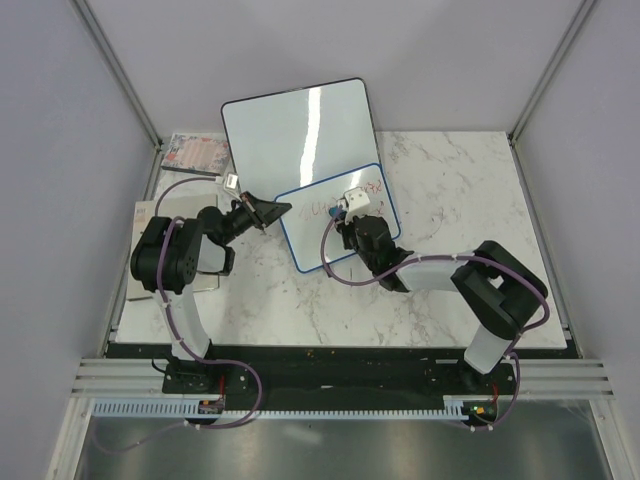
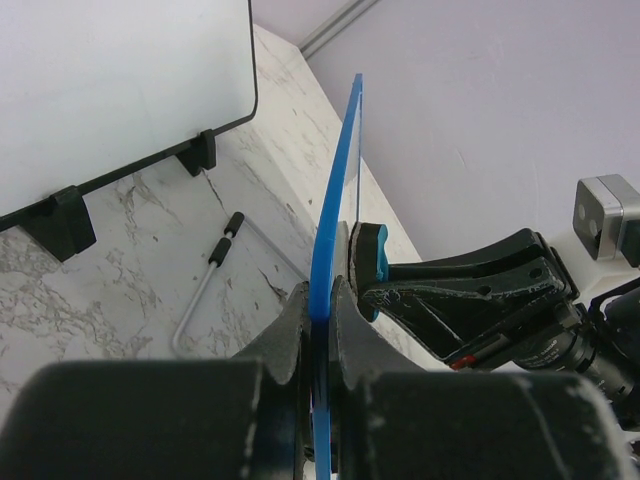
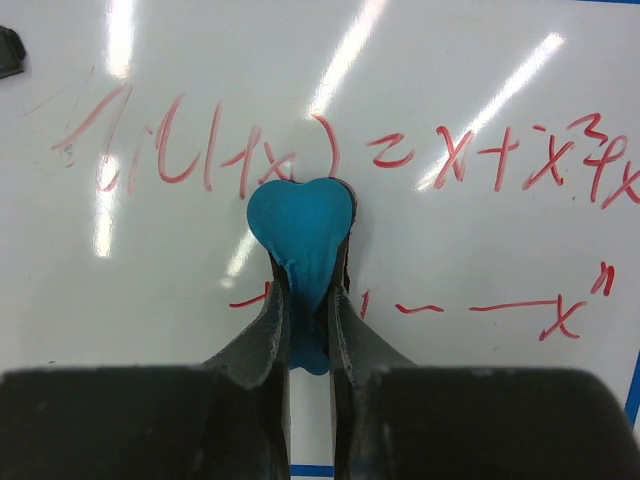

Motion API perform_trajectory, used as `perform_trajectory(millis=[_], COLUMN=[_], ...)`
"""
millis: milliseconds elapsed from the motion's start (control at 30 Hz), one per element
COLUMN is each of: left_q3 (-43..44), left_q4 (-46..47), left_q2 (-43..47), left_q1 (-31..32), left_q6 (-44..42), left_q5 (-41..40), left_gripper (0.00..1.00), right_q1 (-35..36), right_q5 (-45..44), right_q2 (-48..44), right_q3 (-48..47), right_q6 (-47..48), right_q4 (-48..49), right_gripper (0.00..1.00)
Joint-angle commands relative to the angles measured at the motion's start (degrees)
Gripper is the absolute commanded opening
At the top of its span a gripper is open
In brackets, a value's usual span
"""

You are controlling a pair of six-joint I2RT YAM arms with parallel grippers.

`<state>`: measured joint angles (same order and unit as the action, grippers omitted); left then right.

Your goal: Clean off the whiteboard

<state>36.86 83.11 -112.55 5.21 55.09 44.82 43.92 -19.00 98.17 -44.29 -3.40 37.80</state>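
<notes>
Currently left pincer (image 2: 322, 300) clamped on rim of small blue-framed whiteboard with red handwriting (image 1: 312, 240). Right pincer (image 3: 305, 295) narrow, nipping teal heart-shaped eraser (image 3: 300, 225); eraser flat against board's red writing. Board near middle of white marble table (image 1: 450, 200), just before larger blank black-framed whiteboard (image 1: 295, 125).

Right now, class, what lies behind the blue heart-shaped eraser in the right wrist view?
The whiteboard: a white surface with red handwriting running past the eraser on both sides. Any strokes directly behind the eraser are covered and cannot be read.
</notes>
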Motion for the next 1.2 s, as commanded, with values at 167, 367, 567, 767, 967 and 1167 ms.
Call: perform_trajectory(millis=[167,367,567,767,967,1167], left_q3=[-0.65,-0.65,-1.00,-0.56,-0.56,-0.48], left_q4=[-1.46,-1.29,-0.05,-0.41,-1.28,-1.20], left_q2=[-2.41,-3.37,-4.17,-4.34,-3.90,-4.17], left_q1=[-0.12,-0.12,-0.12,-0.20,-0.29,-0.20], left_q6=[-6.92,-6.93,-6.49,-6.49,-6.93,-6.66], left_q5=[5.28,5.54,5.72,6.33,6.60,6.77], left_gripper=[0.02,0.02,0.02,0.02,0.02,0.02], right_q1=[1.61,-2.42,-9.10,-14.12,-15.27,-15.36], right_q5=[-3.82,-11.14,-9.12,-6.05,-1.48,2.04], right_q2=[2.12,0.80,-1.49,-2.28,-1.58,-0.96], right_q3=[-1.06,-0.36,2.10,2.20,2.54,2.54], right_q6=[-1.88,-2.49,-5.83,-7.32,-6.89,-8.29], right_q4=[-2.47,-4.14,-4.58,-5.89,-6.16,-11.69], right_gripper=[0.00,0.00,0.00,0.00,0.00,0.00])
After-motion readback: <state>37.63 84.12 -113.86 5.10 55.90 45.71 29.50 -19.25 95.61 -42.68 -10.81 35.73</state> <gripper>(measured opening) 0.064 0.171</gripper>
